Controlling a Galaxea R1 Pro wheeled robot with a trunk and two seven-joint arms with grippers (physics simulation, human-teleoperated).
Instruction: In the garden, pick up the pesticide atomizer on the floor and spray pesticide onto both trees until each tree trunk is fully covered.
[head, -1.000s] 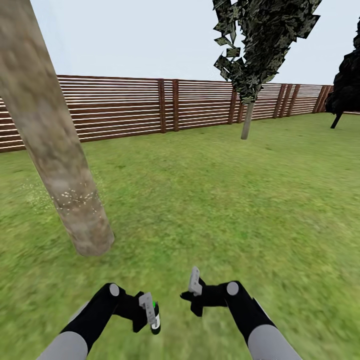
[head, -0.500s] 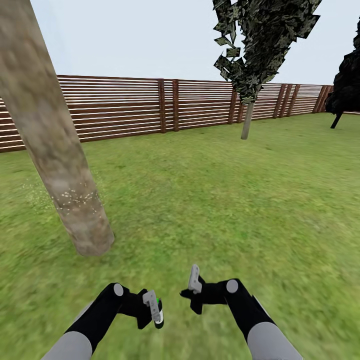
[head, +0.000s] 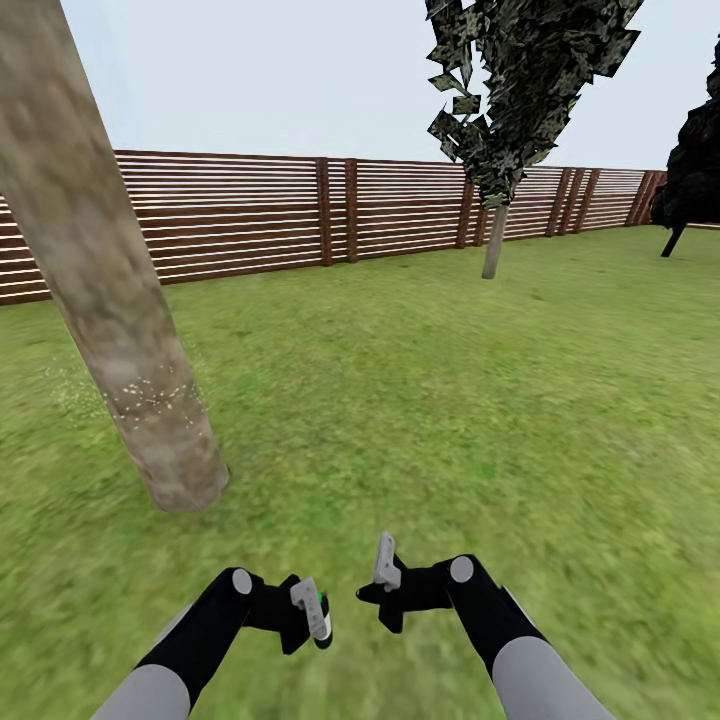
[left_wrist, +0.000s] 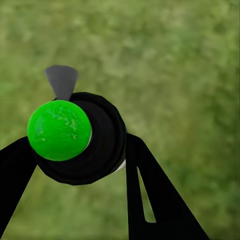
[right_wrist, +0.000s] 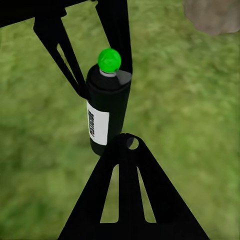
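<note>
Head high over lawn (head: 420, 400); wrists close on atomizer (right_wrist: 107, 107)

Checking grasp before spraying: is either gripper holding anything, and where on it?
The left gripper holds the small dark spray bottle with a green top and white label, fingers clamped on its upper body. The right gripper holds nothing.

On the lawn (head: 420, 400), a thick tree trunk (head: 110, 290) stands ahead left of both grippers, a thinner tree (head: 495, 240) farther right, the fence (head: 300, 210) behind them.
</note>
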